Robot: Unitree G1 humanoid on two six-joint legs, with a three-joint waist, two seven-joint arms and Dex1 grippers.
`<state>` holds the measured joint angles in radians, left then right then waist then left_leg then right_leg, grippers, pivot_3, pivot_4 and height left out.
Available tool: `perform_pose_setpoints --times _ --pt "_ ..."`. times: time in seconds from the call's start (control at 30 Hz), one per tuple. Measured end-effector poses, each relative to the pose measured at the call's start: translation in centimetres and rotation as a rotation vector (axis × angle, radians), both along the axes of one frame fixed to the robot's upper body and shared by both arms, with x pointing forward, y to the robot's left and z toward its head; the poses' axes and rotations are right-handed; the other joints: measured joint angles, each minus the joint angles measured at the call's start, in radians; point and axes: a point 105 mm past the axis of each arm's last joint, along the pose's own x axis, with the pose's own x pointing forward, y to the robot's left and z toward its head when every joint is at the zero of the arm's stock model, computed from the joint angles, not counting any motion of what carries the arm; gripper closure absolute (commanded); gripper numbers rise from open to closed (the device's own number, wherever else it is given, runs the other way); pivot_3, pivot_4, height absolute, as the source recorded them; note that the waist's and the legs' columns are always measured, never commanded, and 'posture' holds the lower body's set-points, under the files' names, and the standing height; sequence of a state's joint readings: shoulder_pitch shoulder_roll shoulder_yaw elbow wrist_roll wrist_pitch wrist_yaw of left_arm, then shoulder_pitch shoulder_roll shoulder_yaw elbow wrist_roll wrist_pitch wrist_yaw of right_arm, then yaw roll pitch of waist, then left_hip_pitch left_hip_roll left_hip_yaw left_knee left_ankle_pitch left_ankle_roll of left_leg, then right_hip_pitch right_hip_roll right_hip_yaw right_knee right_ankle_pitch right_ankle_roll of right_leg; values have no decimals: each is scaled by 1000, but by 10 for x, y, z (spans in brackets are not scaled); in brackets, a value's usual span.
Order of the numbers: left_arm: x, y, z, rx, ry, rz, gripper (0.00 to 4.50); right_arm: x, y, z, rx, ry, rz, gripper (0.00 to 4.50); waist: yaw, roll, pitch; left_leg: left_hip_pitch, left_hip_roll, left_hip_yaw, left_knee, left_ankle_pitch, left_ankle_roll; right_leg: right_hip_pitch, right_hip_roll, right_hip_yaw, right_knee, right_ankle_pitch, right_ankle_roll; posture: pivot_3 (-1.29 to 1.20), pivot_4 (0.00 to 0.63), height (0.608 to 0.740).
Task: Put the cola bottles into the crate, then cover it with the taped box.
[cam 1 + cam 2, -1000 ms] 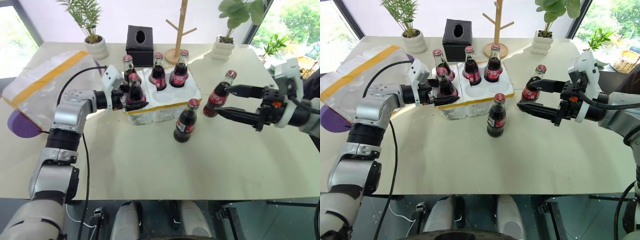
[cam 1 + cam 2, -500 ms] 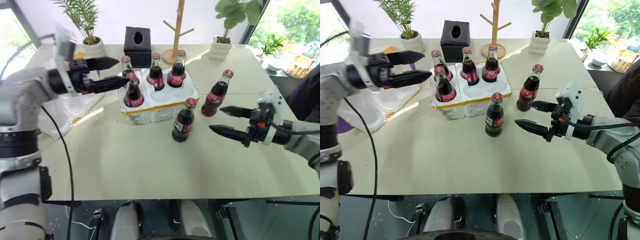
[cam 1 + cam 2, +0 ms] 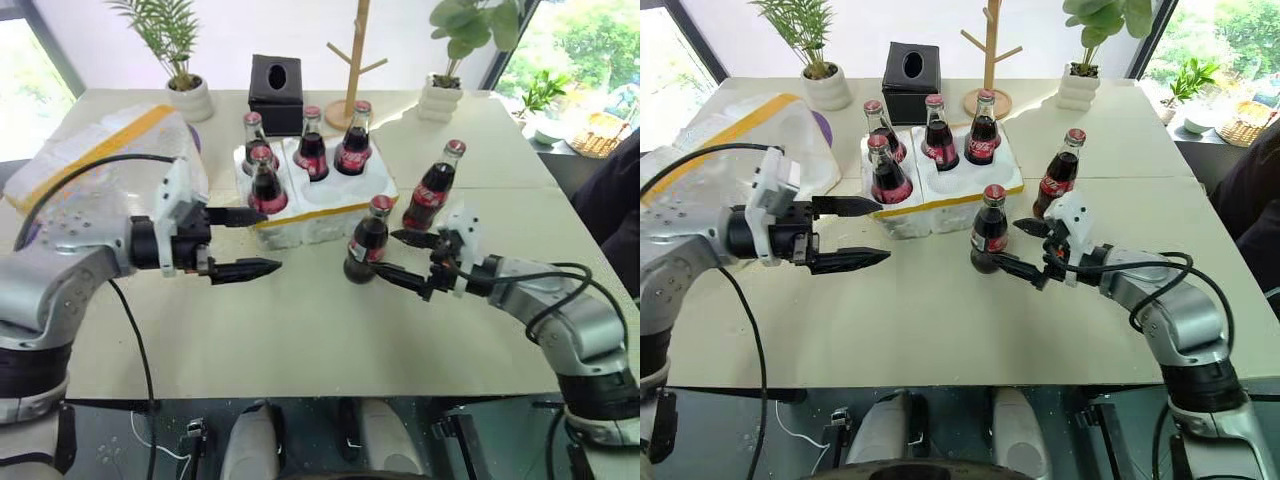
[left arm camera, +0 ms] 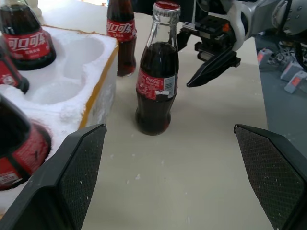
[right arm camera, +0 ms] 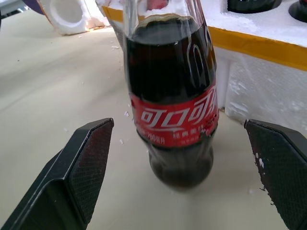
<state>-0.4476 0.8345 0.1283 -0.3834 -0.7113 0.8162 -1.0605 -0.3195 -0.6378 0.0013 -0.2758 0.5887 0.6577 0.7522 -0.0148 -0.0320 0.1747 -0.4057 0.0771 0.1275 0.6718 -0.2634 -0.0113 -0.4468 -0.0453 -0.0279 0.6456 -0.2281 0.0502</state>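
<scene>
With its jaws wide apart around nothing, the right gripper (image 3: pixel 1012 247) needed to centre on the nearest cola bottle (image 3: pixel 988 229) and clamp below its neck.

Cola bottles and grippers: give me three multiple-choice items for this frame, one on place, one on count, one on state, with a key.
1. Where does the nearest loose cola bottle stand?
A. On the table just in front of the crate
B. Inside the taped box
C. Beside the tissue box

2. How many bottles sit in the crate?
A. Two
B. Four
C. Six

3. What is the right gripper doing?
A. Shut on a bottle
B. Open, with the loose bottle in front of its spread fingers
C. Resting on the taped box

Key: 1 A, it stands on the tabletop against the crate's front edge. 2 B, four red caps rise from the wells and two bottles stand outside. 3 B, the right wrist view shows both fingers wide of the bottle.
</scene>
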Motion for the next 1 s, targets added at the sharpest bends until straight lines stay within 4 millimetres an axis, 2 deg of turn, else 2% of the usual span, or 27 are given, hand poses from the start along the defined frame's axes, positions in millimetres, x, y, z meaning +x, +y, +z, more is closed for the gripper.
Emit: perform_pose_setpoints --times 0.23,0.3,0.37,0.4,0.53,0.6,0.63,0.8,0.83,0.9,1.0 --pt "2 -2 0 -12 -6 14 35 18 23 -3 70 13 9 0 3 0 0 0 0 0 0 0 0 0 -1 0 0 0 0 0 150 740" --pt "2 -3 0 -13 -7 13 0 25 30 -5 85 18 1 561 3 0 0 -1 0 0 1 0 0 0 -1 0 0 0 0 0 150 740" --pt "3 -5 0 -11 -7 11 0 29 34 -7 95 23 -6 1406 4 0 0 -1 0 0 1 0 0 0 -1 0 0 0 0 0 150 740" --pt "3 -5 0 -14 -8 15 0 31 33 -3 98 7 -18 1687 3 0 0 -1 0 0 1 0 0 0 -1 0 0 0 0 0 150 740" --pt "5 -4 3 -31 -14 33 0 22 34 4 115 48 26 1686 3 1 0 -2 0 0 0 0 0 -3 -1 0 1 0 0 0 150 740" --pt "6 -1 7 -49 -24 54 0 17 34 18 140 44 58 1686 3 1 0 -3 0 0 0 0 0 -3 -1 0 2 0 0 0 150 740" --pt "7 2 11 -65 -29 71 0 18 35 31 160 34 78 1686 -2 2 1 -3 0 1 0 0 0 -4 -1 1 2 0 0 0 150 740" --pt "11 16 20 -129 -44 164 0 24 53 135 233 -225 159 1686 -7 3 2 -2 1 1 -1 0 0 -5 1 2 4 0 -1 0 150 740" --pt "12 18 20 -134 -43 179 0 26 59 149 246 -260 169 1686 -5 3 2 -2 1 1 -2 0 0 -5 1 1 4 0 -1 0 150 740" --pt "12 20 19 -144 -41 202 0 34 68 162 258 -292 164 1686 -2 2 1 -2 1 1 -3 0 0 -5 1 1 3 0 -2 0 150 740" --pt "13 22 17 -149 -37 225 0 64 82 150 212 -252 97 1686 0 2 1 -3 0 2 -3 0 0 -6 -1 1 2 0 -1 0 150 740"
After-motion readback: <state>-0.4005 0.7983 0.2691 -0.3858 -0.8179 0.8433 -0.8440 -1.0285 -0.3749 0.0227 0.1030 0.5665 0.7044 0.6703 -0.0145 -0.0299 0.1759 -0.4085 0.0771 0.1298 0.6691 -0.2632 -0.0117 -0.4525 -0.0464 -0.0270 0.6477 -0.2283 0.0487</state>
